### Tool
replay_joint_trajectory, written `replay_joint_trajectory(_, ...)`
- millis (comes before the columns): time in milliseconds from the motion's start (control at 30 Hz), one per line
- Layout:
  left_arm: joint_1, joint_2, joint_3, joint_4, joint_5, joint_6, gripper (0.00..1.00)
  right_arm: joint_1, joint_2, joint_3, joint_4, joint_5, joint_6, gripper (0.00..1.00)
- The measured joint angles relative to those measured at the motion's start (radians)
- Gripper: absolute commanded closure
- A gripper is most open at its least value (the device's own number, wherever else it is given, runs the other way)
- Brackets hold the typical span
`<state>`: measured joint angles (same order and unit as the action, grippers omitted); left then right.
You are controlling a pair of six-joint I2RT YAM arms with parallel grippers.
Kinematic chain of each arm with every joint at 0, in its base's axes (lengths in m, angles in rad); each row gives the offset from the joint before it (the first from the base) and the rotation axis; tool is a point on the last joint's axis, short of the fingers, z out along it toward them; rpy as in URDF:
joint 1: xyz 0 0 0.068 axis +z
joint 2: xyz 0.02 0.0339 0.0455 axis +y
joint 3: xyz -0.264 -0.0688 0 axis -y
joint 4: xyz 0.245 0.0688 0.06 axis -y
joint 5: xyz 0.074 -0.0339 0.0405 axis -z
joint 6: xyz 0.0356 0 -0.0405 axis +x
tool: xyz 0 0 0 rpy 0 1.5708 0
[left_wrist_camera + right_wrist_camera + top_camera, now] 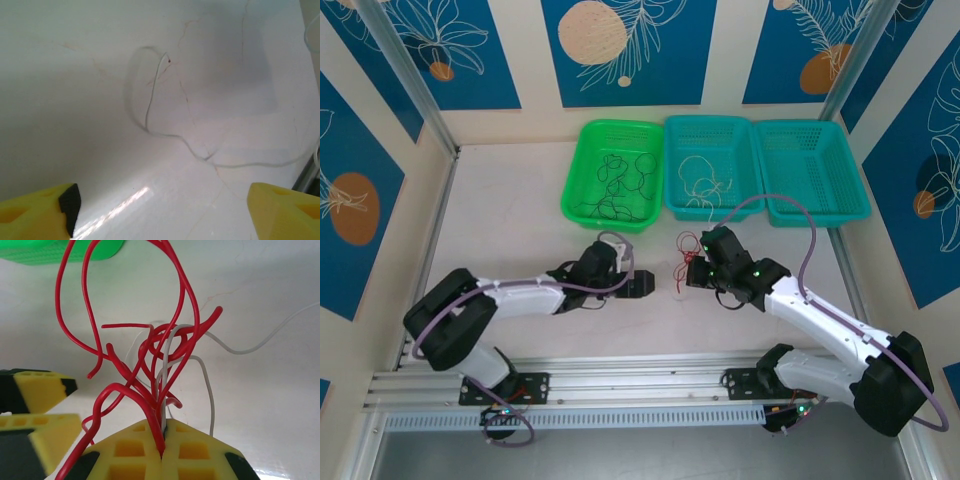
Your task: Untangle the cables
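A tangle of red cables (165, 340) with a white cable (206, 380) threaded through it rises from my right gripper (162, 440), whose jaws are shut on the strands. In the top view this bundle (691, 268) sits at the right gripper (698, 275), just in front of the baskets. My left gripper (653, 287) hangs low over the table to the left of it, a short gap away. Its yellow fingers (35, 212) stand wide apart with nothing between them. A thin white cable (150, 107) curls on the table ahead of the left gripper (160, 220).
Three baskets line the back: a green basket (570, 185) holding black cables (620, 185), a teal basket (710, 121) holding white cables (703, 178), and another teal basket (810, 170). The left gripper's fingers (40, 390) show beside the right one.
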<state>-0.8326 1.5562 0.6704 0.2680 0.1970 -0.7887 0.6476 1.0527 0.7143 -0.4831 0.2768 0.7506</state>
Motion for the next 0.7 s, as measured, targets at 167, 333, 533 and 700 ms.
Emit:
replay_joint_trajectory(167, -0.022, 0.093, 0.095, 0.02, -0.077, -0.003, 0.32, 0.001, -0.003, -0.011, 0.001, -0.012, 0.01, 1.0)
replay_joint_trajectory(333, -0.026, 0.2, 0.21, -0.034, -0.163, 0.015, 0.39, 0.001, -0.017, -0.015, 0.002, -0.016, 0.015, 1.0)
replay_joint_trajectory(533, -0.04, 0.317, 0.295, -0.065, -0.167, 0.067, 0.53, 0.002, -0.024, -0.017, 0.001, -0.015, 0.015, 1.0)
replay_joint_trajectory(700, -0.049, 0.353, 0.334, -0.091, -0.184, 0.1, 0.71, 0.002, -0.024, -0.017, 0.001, -0.015, 0.016, 1.0)
